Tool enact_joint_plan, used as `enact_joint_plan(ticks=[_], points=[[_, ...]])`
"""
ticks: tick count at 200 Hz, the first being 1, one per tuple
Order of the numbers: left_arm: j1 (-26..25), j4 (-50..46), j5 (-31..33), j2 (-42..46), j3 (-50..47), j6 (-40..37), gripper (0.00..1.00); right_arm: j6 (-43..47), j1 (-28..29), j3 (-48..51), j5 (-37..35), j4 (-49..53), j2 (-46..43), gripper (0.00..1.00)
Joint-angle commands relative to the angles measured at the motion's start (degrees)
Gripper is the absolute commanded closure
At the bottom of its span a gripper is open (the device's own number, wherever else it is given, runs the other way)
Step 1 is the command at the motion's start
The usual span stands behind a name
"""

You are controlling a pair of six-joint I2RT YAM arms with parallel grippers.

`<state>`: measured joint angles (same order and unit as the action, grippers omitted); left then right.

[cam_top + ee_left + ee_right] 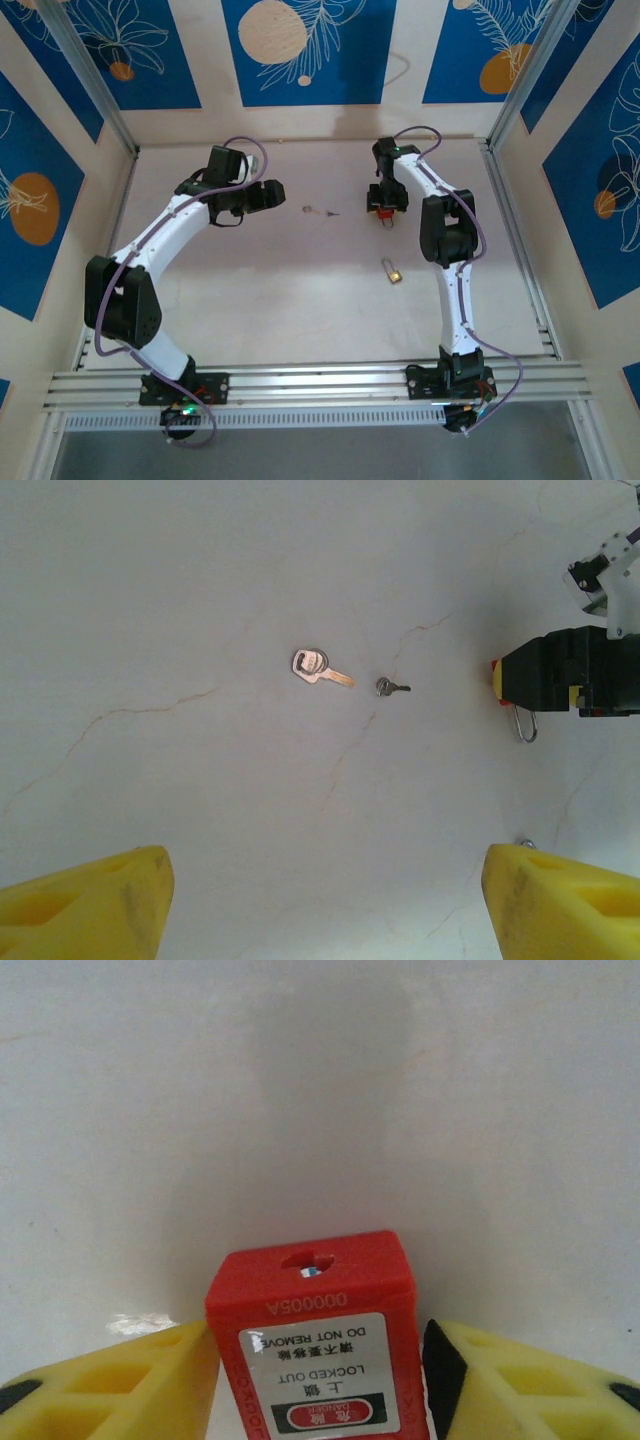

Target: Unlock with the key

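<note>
A red padlock (312, 1332) with a white "locked out" label lies on the table, keyhole end toward the far wall. My right gripper (318, 1392) is closing on its body, one yellow finger on each side; its steel shackle (525, 725) sticks out toward the near side. A silver key (318, 667) with a brass-coloured blade lies on the table to the lock's left, with a smaller dark key (391, 687) beside it. My left gripper (325, 905) hovers open and empty, left of the keys (310, 210), facing them.
A small brass padlock (392, 270) lies on the table nearer the arm bases, beside the right arm. Metal rails (320, 385) run along the near edge, and patterned walls enclose the other three sides.
</note>
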<state>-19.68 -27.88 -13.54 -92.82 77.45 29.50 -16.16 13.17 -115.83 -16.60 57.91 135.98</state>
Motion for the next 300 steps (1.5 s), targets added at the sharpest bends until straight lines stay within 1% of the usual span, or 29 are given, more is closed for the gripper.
enact_joint_plan(ticks=[1, 23, 72, 94, 130, 183, 215, 250, 283, 300], points=[[-0.5, 1.3, -1.6, 0.8, -1.0, -0.2, 0.2, -0.5, 0.4, -0.8, -1.1, 0.5, -0.1, 0.46], [-0.4, 0.9, -1.0, 0.9, -0.6, -0.7, 0.2, -0.1, 0.4, 0.6, -1.0, -1.0, -0.8, 0.48], [-0.3, 0.9, 0.5, 1.4, -0.8, -1.5, 0.19, -0.4, 0.6, 4.3, -1.2, -4.0, -5.1, 0.49], [-0.3, 0.9, 1.0, 1.3, -0.8, -1.6, 0.19, -1.1, 0.9, 5.9, -2.4, -5.5, -6.7, 0.5], [-0.2, 1.1, 1.1, 1.3, -1.0, -1.8, 0.19, -1.3, 1.2, 7.0, -2.9, -6.6, -6.8, 0.55], [-0.1, 1.1, 1.1, 1.2, -1.0, -1.7, 0.19, -1.3, 1.9, 7.8, -3.5, -7.1, -8.4, 0.56], [0.2, 1.2, 1.1, 1.1, -1.1, -1.6, 0.19, -1.5, 3.1, 10.2, -3.7, -8.0, -11.5, 0.56], [0.5, 1.2, 1.7, 0.8, -1.2, -1.8, 0.19, -2.3, 6.7, 13.4, -3.9, -7.8, -15.3, 0.56], [1.4, 0.9, 2.8, 0.5, -1.2, -1.9, 0.19, -4.1, 13.3, 18.0, -5.6, -7.6, -18.8, 0.56], [2.1, 0.8, 3.0, 0.4, -1.2, -1.8, 0.19, -6.0, 17.3, 21.2, -4.6, -8.3, -20.6, 0.56]])
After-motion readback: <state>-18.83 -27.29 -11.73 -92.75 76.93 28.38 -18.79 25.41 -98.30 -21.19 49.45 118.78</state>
